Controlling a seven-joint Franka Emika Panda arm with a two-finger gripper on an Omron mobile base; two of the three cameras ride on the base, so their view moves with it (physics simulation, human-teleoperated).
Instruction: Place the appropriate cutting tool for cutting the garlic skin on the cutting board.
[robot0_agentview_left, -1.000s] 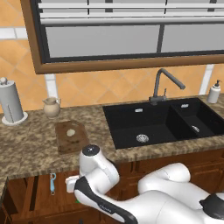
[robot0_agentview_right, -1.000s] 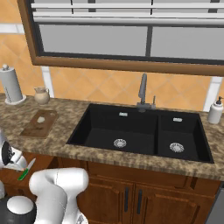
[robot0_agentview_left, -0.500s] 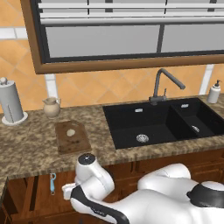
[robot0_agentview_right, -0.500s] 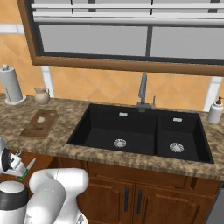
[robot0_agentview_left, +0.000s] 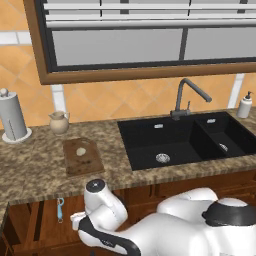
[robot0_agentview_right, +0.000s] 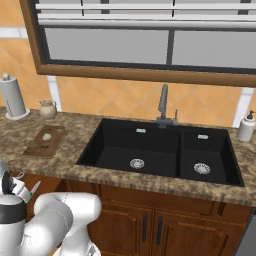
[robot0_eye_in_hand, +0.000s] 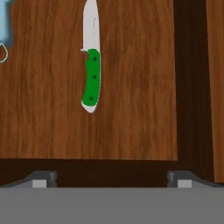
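Knife (robot0_eye_in_hand: 92, 72): bright green handle with three dark rivets, short pale silver blade; flat on the brown wooden floor of an open drawer (robot0_eye_in_hand: 48, 109), blade toward the top of the hand view, handle toward the bottom. Untouched, well clear of both fingertips. Blade tip also just visible in the right base view (robot0_agentview_right: 35, 187), beside the wrist.

Gripper (robot0_eye_in_hand: 111, 177): jaws spread wide apart, nothing between them; two dark fingertips (robot0_eye_in_hand: 41, 178) low in the hand view, knife lying ahead and slightly left of centre.

Peeler-like tool (robot0_agentview_left: 60, 209): light blue handle, lying in the drawer below the counter edge, left of the arm; pale blue edge with a wire loop (robot0_eye_in_hand: 5, 30) at the upper left of the hand view, apart from the knife.

Cutting board (robot0_agentview_left: 82, 156): dark brown wood, rounded corners, flat on the speckled granite counter (robot0_agentview_left: 30, 172), left of the sink.

Garlic (robot0_agentview_left: 80, 151): pale roundish bulb resting on the board.

Sink (robot0_agentview_left: 185, 137): black double basin, dark faucet (robot0_agentview_left: 187, 95) behind.

Other counter items: paper towel roll (robot0_agentview_left: 12, 117) at far left, small tan jug (robot0_agentview_left: 59, 122) beside it, white soap dispenser (robot0_agentview_left: 244, 105) at far right.

No legible writing, brand or label on any item.
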